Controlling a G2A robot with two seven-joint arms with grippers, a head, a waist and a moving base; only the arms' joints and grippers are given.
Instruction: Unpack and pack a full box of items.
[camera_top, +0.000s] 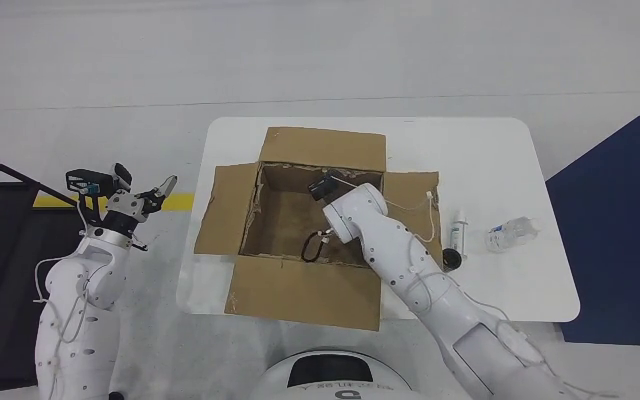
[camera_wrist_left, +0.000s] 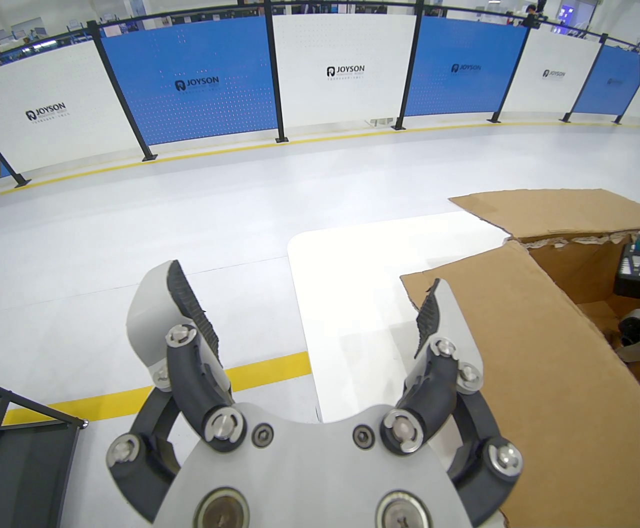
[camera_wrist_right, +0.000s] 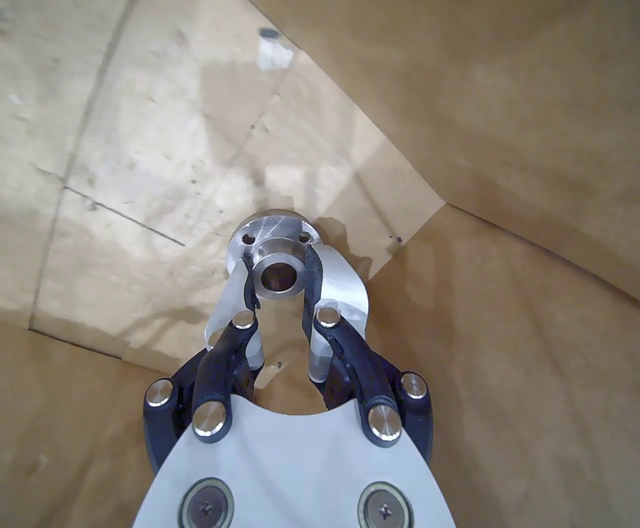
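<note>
An open cardboard box (camera_top: 300, 150) with its flaps spread stands on the white table (camera_top: 500, 140). My right arm goes down into the box near its right inner corner. There my right gripper (camera_wrist_right: 280, 275) is shut on a shiny metal flange part (camera_wrist_right: 272, 250), holding its tubular neck just above the box floor (camera_wrist_right: 125, 150). My left gripper (camera_wrist_left: 305, 295) hangs open and empty off the table's left edge, beside the box's left flap (camera_wrist_left: 500, 340); it also shows at the far left as the left gripper (camera_top: 150, 195).
On the table right of the box lie a small bottle (camera_top: 458, 232), a clear plastic bottle (camera_top: 512, 234) and a small black round item (camera_top: 452, 259). A black loop of cable (camera_top: 314, 246) shows inside the box. A dark rack (camera_top: 20, 215) stands at the far left.
</note>
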